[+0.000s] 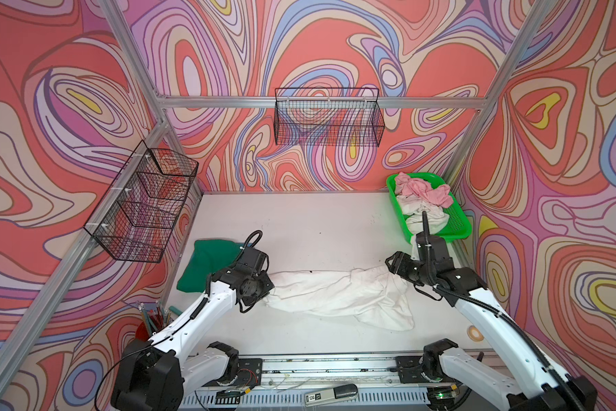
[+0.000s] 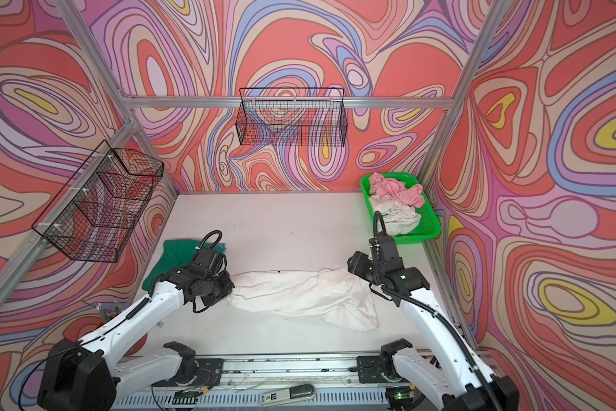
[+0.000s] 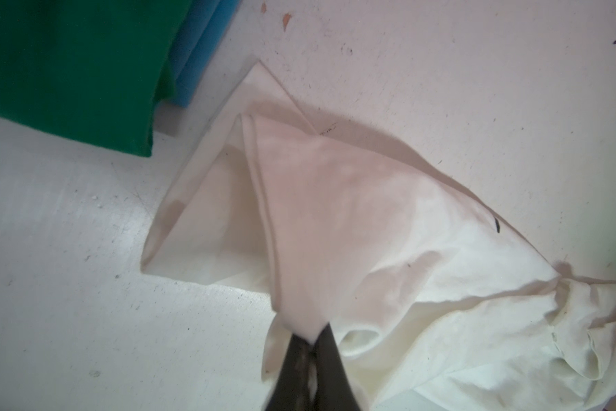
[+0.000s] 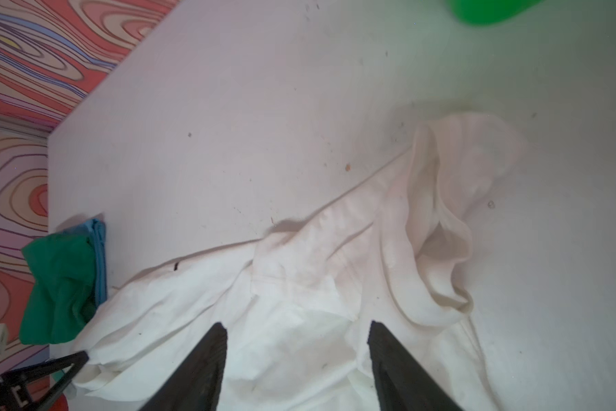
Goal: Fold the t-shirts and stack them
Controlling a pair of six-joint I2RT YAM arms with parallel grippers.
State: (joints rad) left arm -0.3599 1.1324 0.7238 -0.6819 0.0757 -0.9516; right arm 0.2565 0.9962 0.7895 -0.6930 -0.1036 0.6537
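Left claw (image 3: 311, 341) clamped on one end of the white shirt (image 1: 335, 291), which lies rumpled on the table (image 1: 299, 220), long axis running from this claw to the right claw (image 4: 295, 325). Right claw's jaws apart, empty, over the shirt's other end, so judged the nearer arm for that end. Folded dark green shirt (image 1: 206, 263) just behind left claw, basket (image 1: 457, 222) of shirts beyond right claw; neither in the way.

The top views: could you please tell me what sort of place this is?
Probably a robot test cell: swirl-printed wall panels on an aluminium frame, two white robot arms at the table edge, and a bright green plastic basket of crumpled shirts.
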